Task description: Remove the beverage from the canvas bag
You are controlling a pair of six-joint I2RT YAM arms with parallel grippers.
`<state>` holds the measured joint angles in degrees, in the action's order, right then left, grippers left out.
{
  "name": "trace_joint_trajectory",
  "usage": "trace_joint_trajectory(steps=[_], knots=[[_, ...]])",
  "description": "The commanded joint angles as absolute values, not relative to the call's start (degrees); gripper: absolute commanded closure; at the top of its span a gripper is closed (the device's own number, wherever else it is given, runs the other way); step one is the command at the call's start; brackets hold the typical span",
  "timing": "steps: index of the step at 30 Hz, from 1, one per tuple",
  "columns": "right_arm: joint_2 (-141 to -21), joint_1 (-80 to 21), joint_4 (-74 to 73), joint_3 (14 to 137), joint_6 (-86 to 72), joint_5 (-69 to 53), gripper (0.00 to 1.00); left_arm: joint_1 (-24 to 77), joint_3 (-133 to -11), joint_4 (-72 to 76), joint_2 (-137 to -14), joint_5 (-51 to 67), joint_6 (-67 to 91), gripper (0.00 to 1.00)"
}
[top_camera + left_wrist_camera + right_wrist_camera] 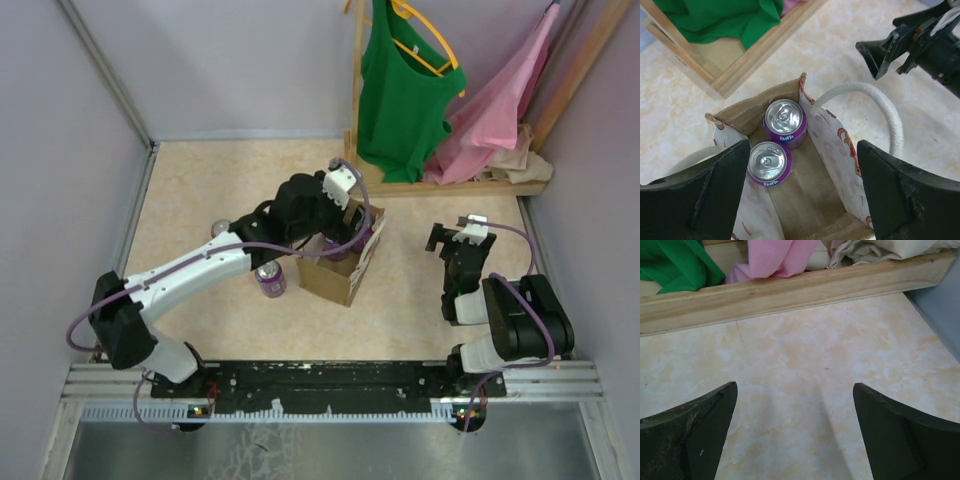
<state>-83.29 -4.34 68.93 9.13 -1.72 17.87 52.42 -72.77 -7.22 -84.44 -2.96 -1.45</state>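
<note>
The tan canvas bag (335, 281) stands upright mid-table; from above it is open (834, 147) with a white looped handle (883, 106). Two purple Fanta cans stand inside in its back half, one at the back (784, 120) and one nearer (769, 162). My left gripper (802, 197) hovers over the bag's mouth, open and empty, its fingers (702, 197) straddling both walls; from the top camera it (336, 243) sits right above the bag. My right gripper (449, 238) is open and empty over bare table to the bag's right (795, 437).
A purple can (270, 280) stands on the table left of the bag, another can (221, 228) farther left. A wooden rack base (790, 290) with green shirt (400, 90) and pink cloth (500, 110) stands at the back right. Grey walls enclose the table.
</note>
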Motion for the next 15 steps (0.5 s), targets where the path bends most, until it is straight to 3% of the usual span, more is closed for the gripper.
trace_joint_trajectory(steps=[1, 15], knots=[[-83.1, -4.2, 70.8, 10.1, -1.8, 18.0, 0.01, 52.7, -78.2, -16.2, -89.4, -2.0, -1.6, 0.07], [-83.1, -4.2, 70.9, 10.1, -1.8, 17.9, 0.01, 49.8, -84.5, -25.3, -99.0, -5.4, 2.3, 0.07]])
